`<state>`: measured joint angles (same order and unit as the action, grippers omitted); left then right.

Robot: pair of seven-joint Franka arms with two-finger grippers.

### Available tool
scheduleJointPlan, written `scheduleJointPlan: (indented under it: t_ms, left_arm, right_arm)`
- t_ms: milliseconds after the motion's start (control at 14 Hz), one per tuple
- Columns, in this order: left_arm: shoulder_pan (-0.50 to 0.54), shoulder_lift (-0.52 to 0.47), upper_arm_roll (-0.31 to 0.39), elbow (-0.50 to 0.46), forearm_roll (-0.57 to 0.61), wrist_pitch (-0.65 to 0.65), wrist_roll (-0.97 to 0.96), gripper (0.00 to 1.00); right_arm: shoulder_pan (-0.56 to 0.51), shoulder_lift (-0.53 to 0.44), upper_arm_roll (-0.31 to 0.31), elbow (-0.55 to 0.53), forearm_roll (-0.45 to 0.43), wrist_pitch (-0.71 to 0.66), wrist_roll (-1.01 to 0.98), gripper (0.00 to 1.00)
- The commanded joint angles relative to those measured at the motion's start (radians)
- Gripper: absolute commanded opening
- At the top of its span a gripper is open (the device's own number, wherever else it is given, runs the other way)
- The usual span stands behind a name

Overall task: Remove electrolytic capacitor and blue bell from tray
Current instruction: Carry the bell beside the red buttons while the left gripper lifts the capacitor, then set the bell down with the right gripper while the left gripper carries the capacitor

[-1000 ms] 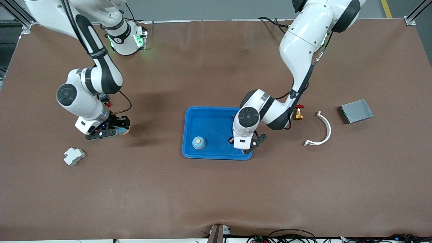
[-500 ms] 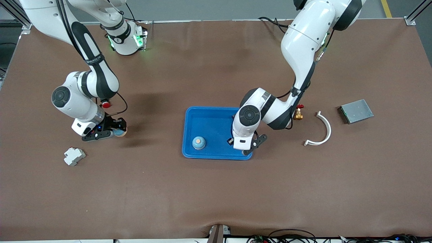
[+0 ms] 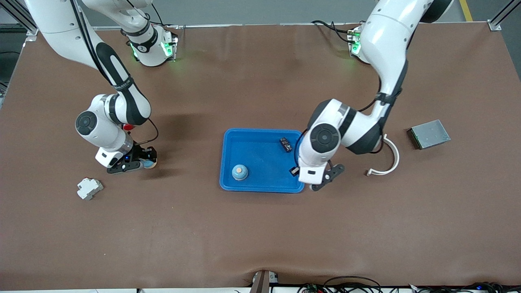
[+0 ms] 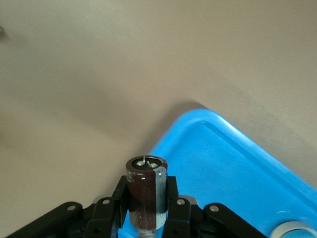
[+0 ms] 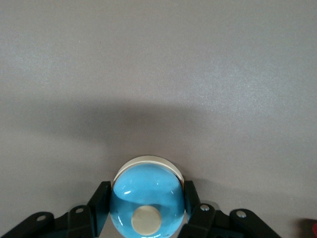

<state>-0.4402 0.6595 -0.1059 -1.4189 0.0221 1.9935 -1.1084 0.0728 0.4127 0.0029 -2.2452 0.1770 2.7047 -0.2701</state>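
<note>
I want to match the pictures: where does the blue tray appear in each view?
Front view: the blue tray sits mid-table, holding a bell and a small black part.
Left wrist view: one tray corner shows under the left hand, which grips a capacitor.
Right wrist view: not in it.
Shared landmark: the brown table.

Brown mat [image 3: 260,236] covers table, faint creases, soft shadows near 9 o'clock and centre. Grey floor strip along 12 o'clock edge. Yellow floor line [image 3: 466,10] at 1 o'clock. Aluminium frame posts at 11 o'clock [image 3: 18,16] and 1 o'clock [image 3: 502,16] corners. Cables [image 3: 350,283] and small bracket at 6 o'clock edge. Even overhead light.
</note>
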Motion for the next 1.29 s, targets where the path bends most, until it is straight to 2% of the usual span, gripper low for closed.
scheduleJointPlan:
  t_ms: [0, 71, 143, 214, 500, 786, 929, 1071, 1214]
  left_arm:
    - [0.052, -0.073, -0.005, -0.026, 0.022, -0.119, 0.148, 0.01]
    - [0.073, -0.083, -0.005, -0.028, 0.024, -0.166, 0.212, 0.01]
    - [0.096, -0.098, -0.003, -0.029, 0.024, -0.191, 0.279, 0.01]
    - [0.125, -0.118, -0.003, -0.043, 0.024, -0.209, 0.347, 0.01]
    - [0.227, -0.211, -0.003, -0.135, 0.024, -0.220, 0.585, 0.01]
    - [0.334, -0.268, -0.006, -0.210, 0.064, -0.207, 0.797, 0.01]
    - [0.377, -0.300, -0.011, -0.273, 0.075, -0.152, 0.867, 0.01]
    - [0.426, -0.360, -0.015, -0.406, 0.075, -0.029, 0.938, 0.01]
    - [0.454, -0.408, -0.017, -0.518, 0.064, 0.097, 0.992, 0.00]
  right_arm:
    - [-0.002, 0.014, 0.005, 0.015, 0.012, 0.003, -0.020, 0.00]
    - [-0.002, 0.020, 0.005, 0.024, 0.012, 0.001, -0.018, 0.21]
    - [-0.002, 0.026, 0.005, 0.033, 0.010, -0.002, -0.018, 0.96]
    - [-0.002, 0.028, 0.005, 0.035, 0.012, -0.002, -0.017, 1.00]
    - [0.018, 0.014, 0.002, 0.055, 0.010, -0.029, -0.008, 1.00]
    - [0.050, -0.008, -0.011, 0.160, -0.014, -0.196, 0.049, 1.00]
    - [0.051, -0.008, -0.009, 0.232, -0.100, -0.281, 0.144, 1.00]
    - [0.074, -0.005, -0.004, 0.317, -0.178, -0.395, 0.279, 1.00]
    - [0.131, -0.003, -0.004, 0.369, -0.185, -0.456, 0.392, 1.00]
